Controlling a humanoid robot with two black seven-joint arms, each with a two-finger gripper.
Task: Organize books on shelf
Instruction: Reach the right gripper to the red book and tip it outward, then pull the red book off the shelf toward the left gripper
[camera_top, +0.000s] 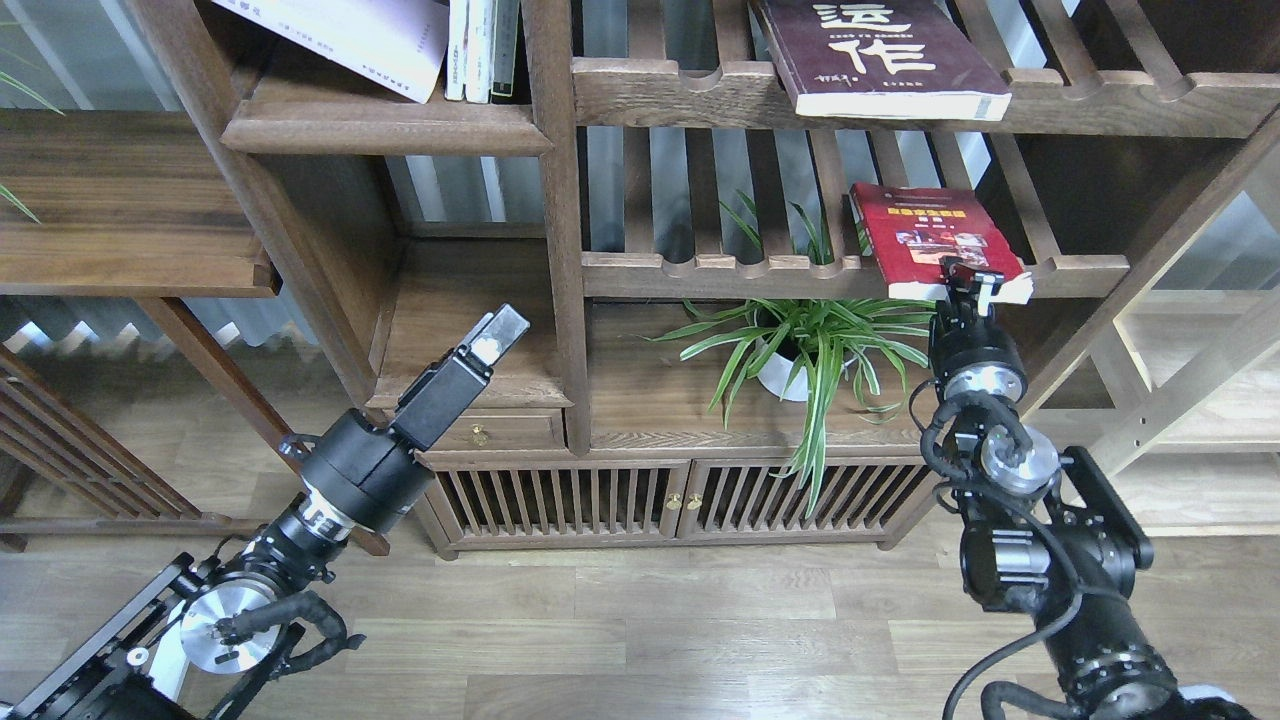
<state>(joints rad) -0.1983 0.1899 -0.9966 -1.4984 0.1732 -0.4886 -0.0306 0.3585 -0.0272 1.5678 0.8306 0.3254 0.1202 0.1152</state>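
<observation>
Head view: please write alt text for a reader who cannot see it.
The right gripper grips the front edge of a red paperback with a yellow title on a slatted wooden shelf. The left gripper hangs free. A maroon paperback with cream characters lies on the slatted shelf above.

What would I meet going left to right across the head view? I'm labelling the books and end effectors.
White-lavender book → left end effector → potted plant → maroon book → red book, with the right end effector at its lower edge.

Bright, even daylight from behind; sharp focus, slight bending at edges.
</observation>
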